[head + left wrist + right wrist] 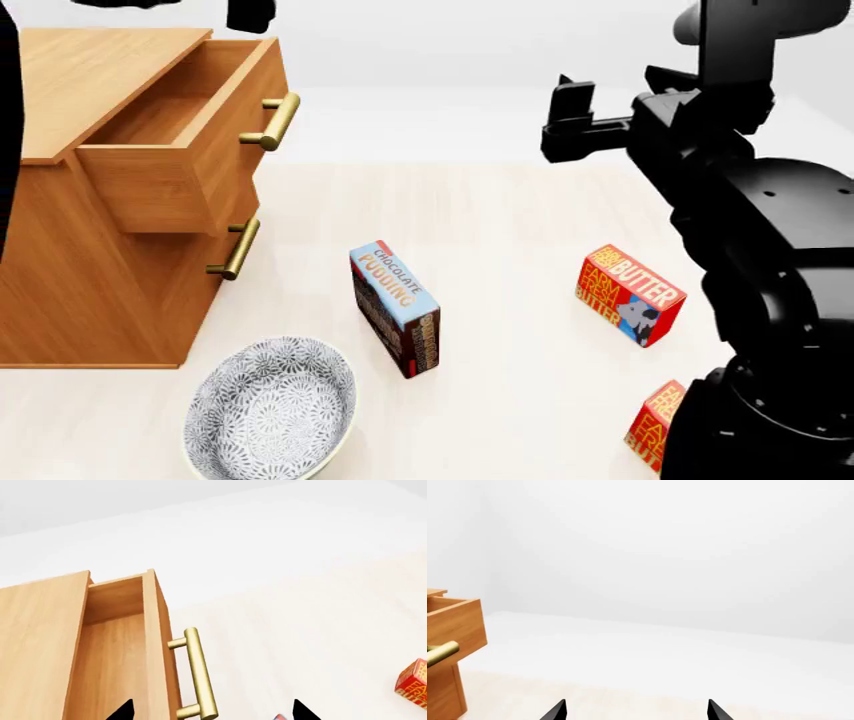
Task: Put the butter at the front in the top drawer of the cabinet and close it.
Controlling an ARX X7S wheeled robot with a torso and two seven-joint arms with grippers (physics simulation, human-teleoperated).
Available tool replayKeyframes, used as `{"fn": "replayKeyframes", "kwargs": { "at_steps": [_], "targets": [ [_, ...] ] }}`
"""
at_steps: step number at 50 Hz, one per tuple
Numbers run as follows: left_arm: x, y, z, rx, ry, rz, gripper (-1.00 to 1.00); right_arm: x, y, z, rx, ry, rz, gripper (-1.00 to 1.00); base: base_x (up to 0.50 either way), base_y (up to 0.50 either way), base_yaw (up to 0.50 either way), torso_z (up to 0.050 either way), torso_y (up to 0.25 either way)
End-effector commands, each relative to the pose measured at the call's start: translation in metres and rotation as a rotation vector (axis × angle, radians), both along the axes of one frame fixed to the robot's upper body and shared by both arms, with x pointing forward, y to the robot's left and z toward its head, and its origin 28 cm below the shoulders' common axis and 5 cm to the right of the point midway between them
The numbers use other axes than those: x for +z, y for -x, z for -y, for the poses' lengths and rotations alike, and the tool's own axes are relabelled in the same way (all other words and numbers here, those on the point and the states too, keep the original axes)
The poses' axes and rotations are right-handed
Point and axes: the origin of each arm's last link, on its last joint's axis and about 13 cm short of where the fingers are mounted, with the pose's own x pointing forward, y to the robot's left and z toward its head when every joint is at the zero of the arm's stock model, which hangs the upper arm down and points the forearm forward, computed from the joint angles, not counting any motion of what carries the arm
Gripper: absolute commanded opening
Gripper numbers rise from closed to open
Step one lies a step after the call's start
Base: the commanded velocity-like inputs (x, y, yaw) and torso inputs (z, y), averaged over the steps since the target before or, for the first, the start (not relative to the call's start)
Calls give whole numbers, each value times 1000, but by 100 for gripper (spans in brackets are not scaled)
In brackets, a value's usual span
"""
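Left wrist view: left hand [212, 711] spread wide (empty) over top drawer [127, 650]

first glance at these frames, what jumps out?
The top drawer of the cabinet, pulled open and empty as far as visible, at the head view's left. Then the right arm, filling that view's right side and partly hiding the nearer butter box. On the table between: a chocolate pudding box, a second butter box and a patterned bowl.

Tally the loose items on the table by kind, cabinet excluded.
Red-orange butter boxes: 2
Blue-and-brown chocolate pudding box: 1
Grey patterned ceramic bowl: 1
Total: 4
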Motion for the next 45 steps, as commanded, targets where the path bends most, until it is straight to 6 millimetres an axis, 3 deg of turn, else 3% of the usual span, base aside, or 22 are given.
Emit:
{"fn": "replayKeyframes", "kwargs": {
  "at_steps": [1,45],
  "targets": [
    [-14,-7,-2,60,-5,-9,100,-6,-5,-1,12,-13,-12,100,0,0,0,0,0],
    [-78,-22,-16,148,83,-184,100,-20,-10,0,18,-34,-43,100,0,0,0,0,0]
  ]
}}
